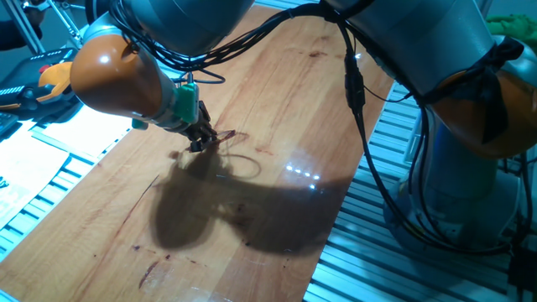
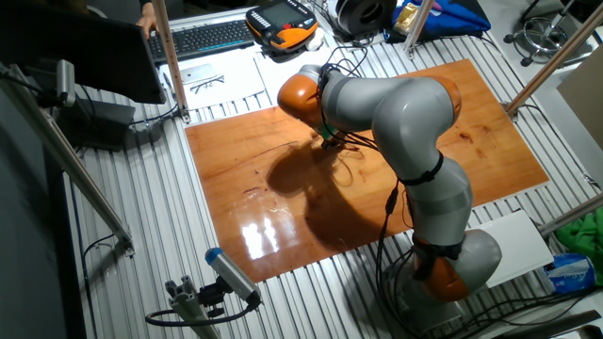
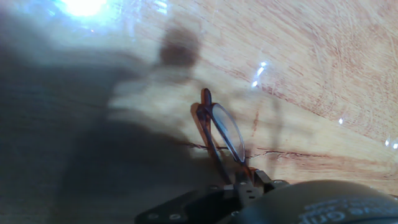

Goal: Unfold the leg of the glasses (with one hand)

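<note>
No text, brand or number can be read in any view. In the hand view, pale letters stand on the dark round housing [image 3: 329, 202] at the bottom edge, but they are too blurred to read.

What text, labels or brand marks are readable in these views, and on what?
None can be read.
Hand housing, hand view, bottom right: pale raised lettering, cut off by the frame edge and blurred.
Keyboard and orange-black pendant, other fixed view: any markings too small.
Sheet with a glasses drawing: no readable words.
</note>
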You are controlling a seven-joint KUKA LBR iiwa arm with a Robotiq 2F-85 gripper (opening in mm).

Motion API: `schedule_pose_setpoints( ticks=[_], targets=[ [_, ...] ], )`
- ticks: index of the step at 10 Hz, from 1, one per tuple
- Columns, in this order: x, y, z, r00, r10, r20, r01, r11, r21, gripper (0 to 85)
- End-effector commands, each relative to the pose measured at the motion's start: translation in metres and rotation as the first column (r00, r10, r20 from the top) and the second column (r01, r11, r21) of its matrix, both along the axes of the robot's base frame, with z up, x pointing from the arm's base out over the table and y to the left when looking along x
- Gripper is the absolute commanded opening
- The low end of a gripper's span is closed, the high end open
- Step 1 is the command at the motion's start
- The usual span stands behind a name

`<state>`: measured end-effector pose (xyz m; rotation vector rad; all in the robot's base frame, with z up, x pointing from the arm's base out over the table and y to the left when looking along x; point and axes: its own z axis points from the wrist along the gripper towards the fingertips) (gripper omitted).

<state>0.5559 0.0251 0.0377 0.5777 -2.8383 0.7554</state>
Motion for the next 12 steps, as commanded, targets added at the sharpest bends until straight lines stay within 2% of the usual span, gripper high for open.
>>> schedule_pose_setpoints(
  ticks=[1, 8, 9, 12],
  targets=[
    [0.0001, 0.0, 0.0, 1.0, 0.0, 0.002, 0.0, 1.0, 0.0, 17.0],
    [-0.0001, 0.0012, -0.0014, 1.0, 0.003, 0.014, -0.003, 1.0, 0.0, 17.0],
    [0.0, 0.0011, -0.0014, 1.0, 0.005, 0.017, -0.005, 1.0, -0.002, 34.0],
    [0.0001, 0.0013, -0.0018, 1.0, 0.012, 0.016, -0.012, 1.0, -0.003, 34.0]
  ],
)
